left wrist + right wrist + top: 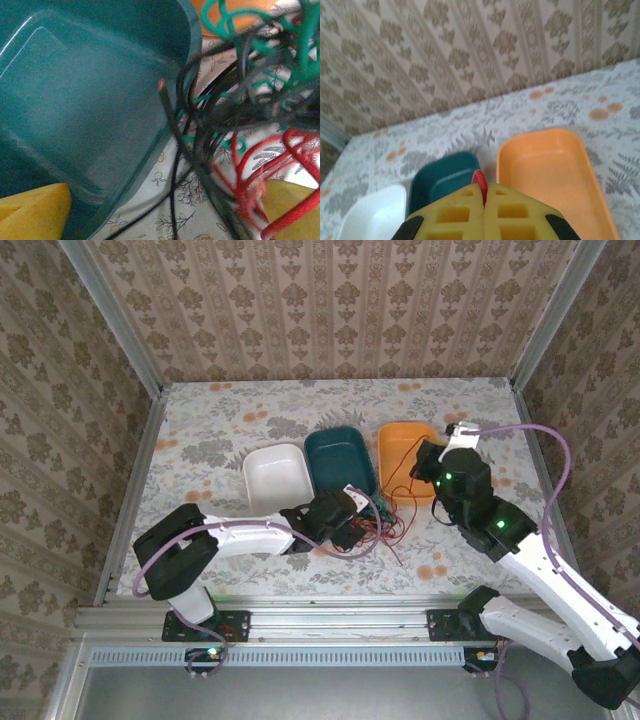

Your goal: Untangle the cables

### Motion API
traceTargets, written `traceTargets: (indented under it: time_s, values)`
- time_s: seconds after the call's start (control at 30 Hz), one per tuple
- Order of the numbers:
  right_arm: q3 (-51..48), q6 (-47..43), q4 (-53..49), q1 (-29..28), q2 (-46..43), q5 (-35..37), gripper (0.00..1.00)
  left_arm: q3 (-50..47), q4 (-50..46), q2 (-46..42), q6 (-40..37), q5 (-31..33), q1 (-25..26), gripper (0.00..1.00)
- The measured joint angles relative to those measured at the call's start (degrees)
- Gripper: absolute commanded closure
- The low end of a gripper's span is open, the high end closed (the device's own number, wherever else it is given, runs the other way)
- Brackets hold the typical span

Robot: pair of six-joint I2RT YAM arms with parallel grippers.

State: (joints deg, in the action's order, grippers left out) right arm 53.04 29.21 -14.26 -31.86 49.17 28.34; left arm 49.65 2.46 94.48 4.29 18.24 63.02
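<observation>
Right gripper (484,192) clamps one red cable (479,176) at one o'clock of the red-green-black tangle (235,105), left gripper (165,200) spread wide over it: untangling barely begun, I reckon.

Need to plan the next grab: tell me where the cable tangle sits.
In the top view the cable tangle lies centre-front, just before the teal tray, beside the left tool.
</observation>
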Motion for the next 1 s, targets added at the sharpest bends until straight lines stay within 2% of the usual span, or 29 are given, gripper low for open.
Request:
traceTargets:
  time_s: [0.2, 0.37, 0.53, 0.6, 0.73, 1.0]
  values:
    - [3.32, 0.20, 2.38, 4.70, -1.07, -1.57, 1.00, 0.00, 0.15, 0.09, 0.68, 1.14, 0.00, 0.05]
    - [3.56, 1.40, 2.51, 5.25, -0.90, -3.37, 1.00, 0.00, 0.15, 0.09, 0.74, 1.53, 0.00, 0.10]
    - [3.56, 2.49, 1.84, 5.25, -0.63, -3.74, 1.00, -0.02, 0.17, 0.09, 0.72, 1.55, 0.00, 0.11]
    - [3.52, 3.28, 0.83, 5.25, -0.61, -3.72, 1.00, -0.15, 0.39, -0.04, 0.66, 1.42, 0.02, 0.10]
    - [1.46, 5.92, -1.27, 5.25, -0.98, -3.72, 1.00, -0.87, 0.50, -1.53, 0.28, -0.09, 0.07, 0.00]
    - [-1.73, 8.98, -3.34, 5.25, -1.20, -4.96, 1.00, 0.07, 2.43, -6.95, -1.90, -7.78, 0.44, 0.00]
